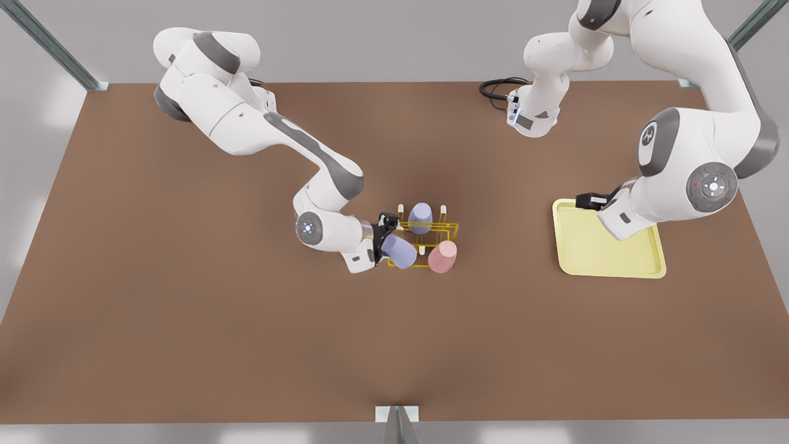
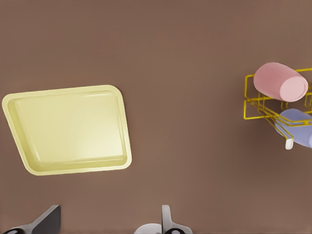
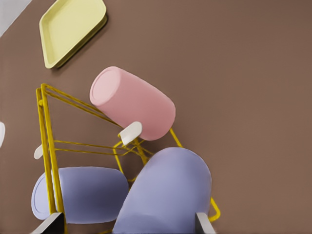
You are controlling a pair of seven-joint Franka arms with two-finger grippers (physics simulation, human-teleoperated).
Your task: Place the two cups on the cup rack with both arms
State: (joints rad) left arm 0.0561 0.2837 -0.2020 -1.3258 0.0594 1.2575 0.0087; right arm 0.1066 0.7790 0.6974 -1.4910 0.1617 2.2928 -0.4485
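The yellow wire cup rack [image 1: 447, 229] [image 3: 46, 126] [image 2: 251, 105] stands mid-table. The salmon pink cup [image 1: 442, 256] [image 3: 134, 102] [image 2: 280, 82] sits tilted on a peg at its front corner. One lavender cup [image 1: 420, 217] [image 3: 80, 192] rests on a peg at the back. A second lavender cup [image 1: 399, 251] [image 3: 168, 192] leans at the rack's other front corner, between the fingers of my right gripper [image 1: 385, 237] [image 3: 127, 225]. Those fingers stand wider than the cup, so the gripper is open. My left gripper [image 1: 585, 200] [image 2: 108, 224] waits open over the tray's corner, holding nothing.
A flat pale-yellow rimmed tray [image 1: 607, 259] [image 2: 68, 129] [image 3: 73, 24] lies on the brown table toward the front view's right. A black cable [image 1: 496, 89] loops at the table's back edge. Bare table surrounds the rack.
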